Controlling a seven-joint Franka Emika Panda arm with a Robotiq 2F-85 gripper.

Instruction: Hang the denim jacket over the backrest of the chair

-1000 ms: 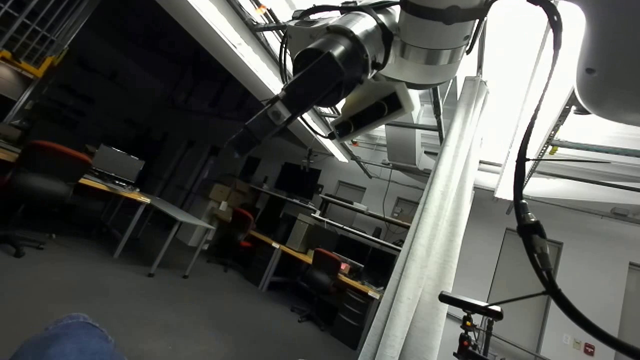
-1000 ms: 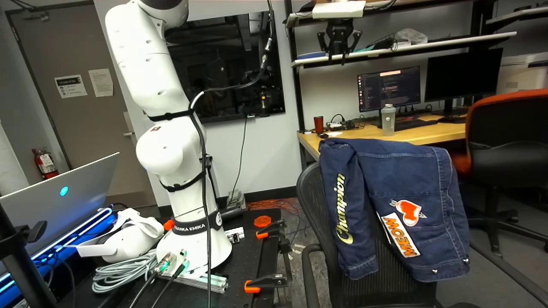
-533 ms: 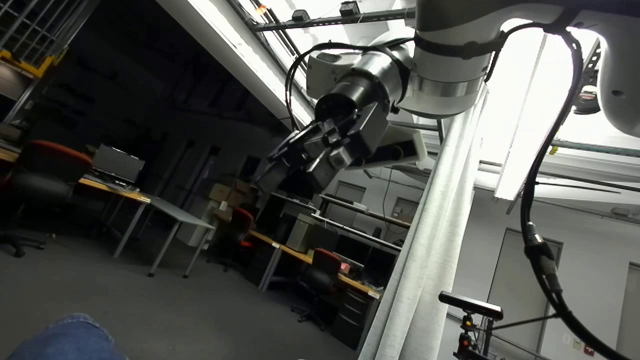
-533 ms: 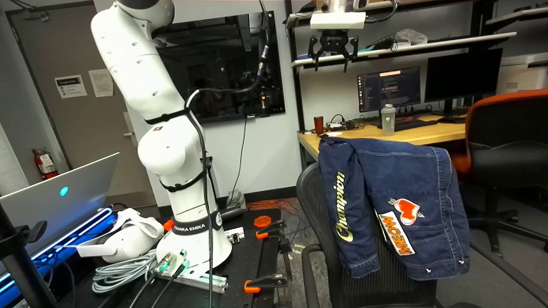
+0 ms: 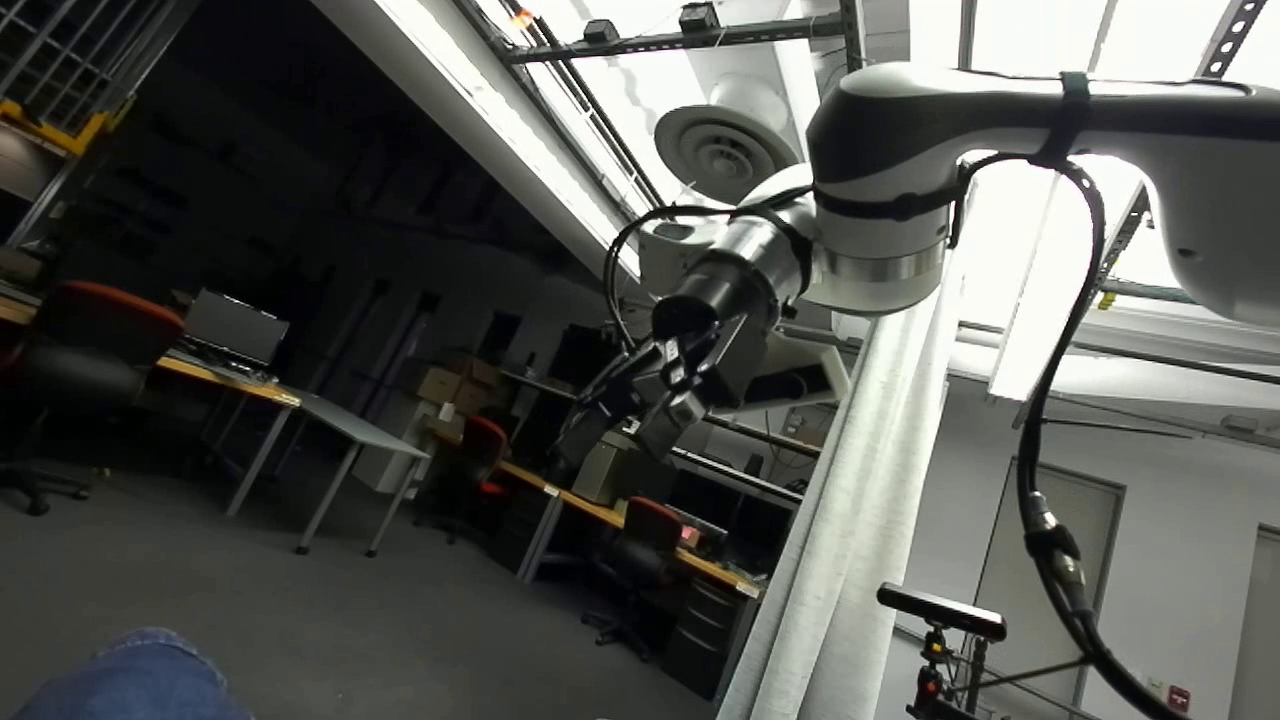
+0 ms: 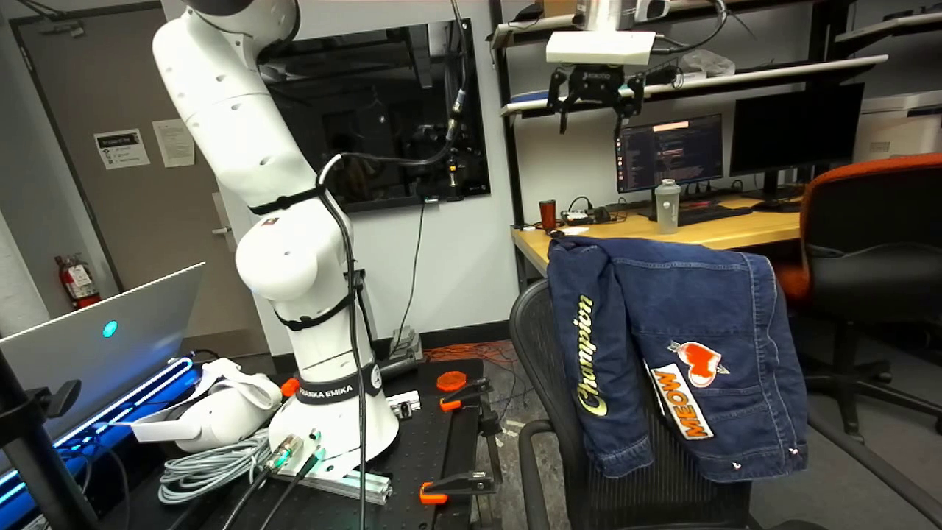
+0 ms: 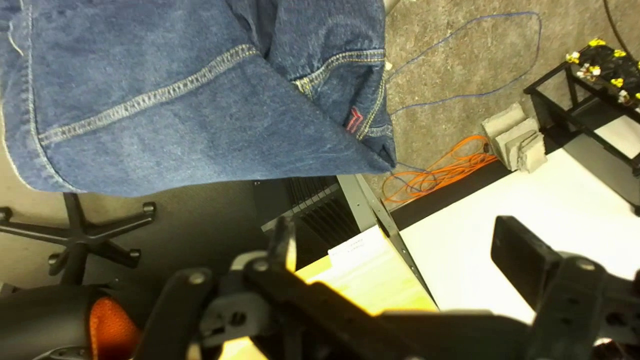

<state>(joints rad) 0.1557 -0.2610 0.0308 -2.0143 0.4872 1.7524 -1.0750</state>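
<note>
Two fingers (image 7: 525, 262) of our Robotiq gripper (image 6: 592, 128) stand apart, higher than the dark blue denim jacket (image 6: 695, 309). In an exterior view we see it draped over the backrest (image 6: 662, 504) of a black mesh office chair (image 6: 575, 486), its "MEOW" patch (image 6: 681, 403) just beside a heart patch (image 6: 699, 363).

denim jacket (image 6: 684, 316): 1
patches on jacket body: 2, heart (image 6: 699, 363), MEOW (image 6: 683, 403)
robot arm (image 6: 276, 261): 1
gripper (image 6: 590, 132): 1
gripper fingers (image 7: 522, 262): 2
black mesh chair (image 6: 647, 504): 1
orange-backed office chair (image 6: 876, 221): 1
red-backed office chairs (image 5: 95, 355) (image 5: 480, 450) (image 5: 650, 535), in an exterior view: 3
desk monitors (image 6: 673, 162) (image 6: 798, 126), in an exterior view: 2
shaker bottle (image 6: 667, 206): 1
red tumbler (image 6: 547, 215): 1
papers (image 6: 121, 149) (image 6: 174, 142) on door (image 6: 162, 235): 2
fire extinguisher (image 6: 77, 282): 1
orange-tipped clamps (image 6: 464, 484) (image 6: 467, 395): 2
white VR headset (image 6: 221, 419): 1
</note>
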